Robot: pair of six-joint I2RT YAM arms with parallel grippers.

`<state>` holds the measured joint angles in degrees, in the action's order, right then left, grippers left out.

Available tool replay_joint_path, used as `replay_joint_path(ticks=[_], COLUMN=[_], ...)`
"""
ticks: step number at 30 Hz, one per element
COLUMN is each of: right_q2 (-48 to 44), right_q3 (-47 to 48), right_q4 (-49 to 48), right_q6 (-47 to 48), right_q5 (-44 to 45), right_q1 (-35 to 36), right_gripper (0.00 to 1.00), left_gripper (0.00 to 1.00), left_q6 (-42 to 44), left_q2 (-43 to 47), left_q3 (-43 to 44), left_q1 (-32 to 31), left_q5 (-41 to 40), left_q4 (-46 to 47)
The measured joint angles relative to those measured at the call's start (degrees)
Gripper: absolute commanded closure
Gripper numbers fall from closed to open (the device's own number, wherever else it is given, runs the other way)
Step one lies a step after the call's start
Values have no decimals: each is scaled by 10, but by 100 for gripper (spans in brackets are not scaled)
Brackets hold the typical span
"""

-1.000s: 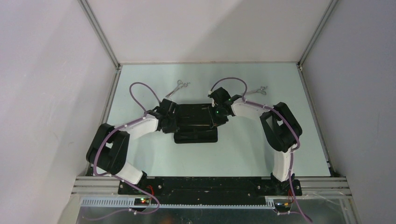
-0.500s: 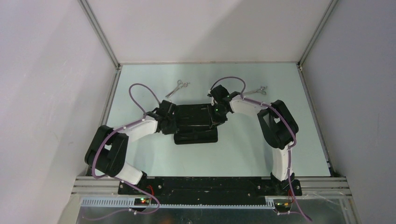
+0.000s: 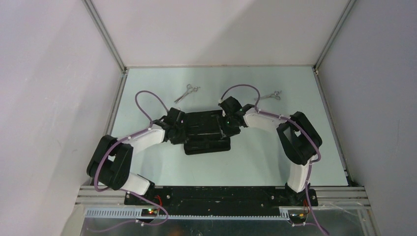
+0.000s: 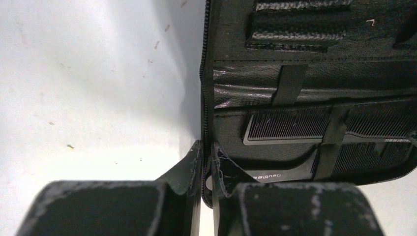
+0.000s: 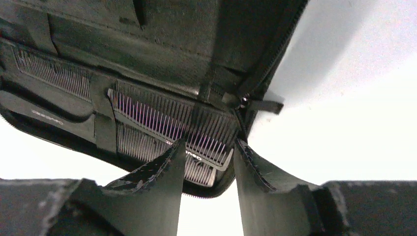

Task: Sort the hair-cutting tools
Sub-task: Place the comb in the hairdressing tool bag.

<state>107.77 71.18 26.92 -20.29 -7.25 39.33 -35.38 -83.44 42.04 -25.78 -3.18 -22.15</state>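
Tucked under straps inside open zip case (image 3: 206, 145), table (image 3: 246, 162) centre: flat comb (image 4: 287, 129), handled comb (image 4: 275, 173).
Loose on table behind case: left scissors (image 3: 187, 92), right scissors (image 3: 272, 95). Left gripper (image 4: 205, 147) jaws pinched on case's left zip edge; right gripper (image 5: 210, 145) jaws spread at case's right corner.

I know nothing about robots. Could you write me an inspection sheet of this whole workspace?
Surface: pale table, faint specks.
Job's things: left scissors and right scissors lie loose at the back; flat comb and handled comb strapped inside the open zip case.
Clutter: nothing seen.
Grippers: left gripper pinches the case's zip edge; right gripper open at its opposite end.
Cables: purple cables loop over both arms.
Surroundings: plain walls, metal frame posts.
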Motion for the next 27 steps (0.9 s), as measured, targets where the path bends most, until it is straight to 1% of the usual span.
replay_joint_path(ticks=[8,10,11,13,18,22,27], right_q2=[-63,-72,-74,-74,-70,-45,-7], right_q3=[-19,-19,-19,-19,-19,-19,-13], right_q4=[30,27,25,17,-12,-30,-42], right_q6=[11,16,18,26,45,48,65], right_q5=[91,112,117,120,108,103,105], right_q1=[32,45,49,57,80,90,92], right_gripper=[52,55,58,62,67,69,70], left_gripper=[88,87,87,87,87,87,87], left_q6=[-2,-2,-2,-2,-2,-2,-2], left_q2=[2,3,4,7,7,7,7], left_q3=[0,0,0,0,0,0,0], left_q1=[-6,-6,-6,-6,-7,-7,-7], left_q5=[3,3,3,3,4,4,4], left_q4=[-5,-8,-9,-12,-12,-12,-12])
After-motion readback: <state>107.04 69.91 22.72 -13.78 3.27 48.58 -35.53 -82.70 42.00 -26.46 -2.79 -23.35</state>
